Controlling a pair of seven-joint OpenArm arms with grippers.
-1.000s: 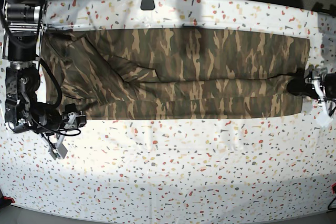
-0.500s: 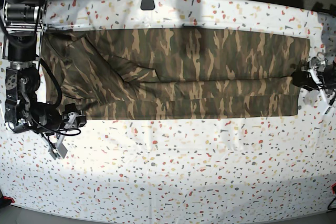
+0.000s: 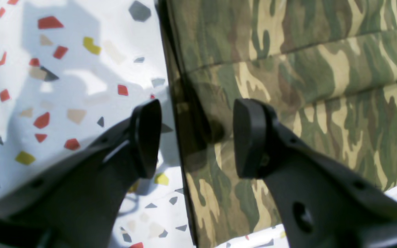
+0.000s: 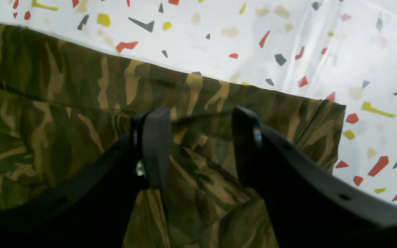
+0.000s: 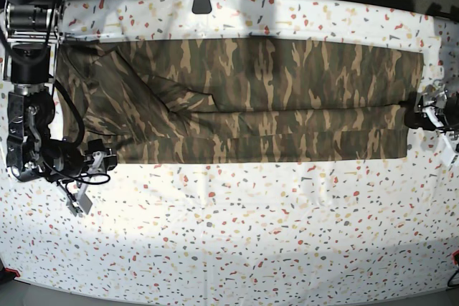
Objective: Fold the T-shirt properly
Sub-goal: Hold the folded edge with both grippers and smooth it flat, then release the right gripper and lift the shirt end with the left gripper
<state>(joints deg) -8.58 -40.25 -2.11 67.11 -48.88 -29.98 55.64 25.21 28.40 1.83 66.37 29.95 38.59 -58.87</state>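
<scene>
Terrazzo-patterned table (image 5: 237, 234) bears the T-shirt (image 5: 244, 98), lying as a long folded band across its far half. Left gripper (image 3: 196, 137) stands released astride the right edge; right gripper (image 4: 198, 148) hangs open over the left end, apparently ready for the next fold.

T-shirt (image 5: 237, 98): camo print, olive/brown/tan streaks, lying flat as a long horizontal band across upper half of base view, w/ its long sides folded in toward the middle. Lengthwise fold lines run thru lower part of band; a diagonal crease sits left of center. Left end rumpled, edges uneven; right end straight & squared. Left wrist view: layered edge runs top to bottom at frame center (image 3: 288, 86). Right wrist view: a corner at mid right (image 4: 81, 113).
</scene>
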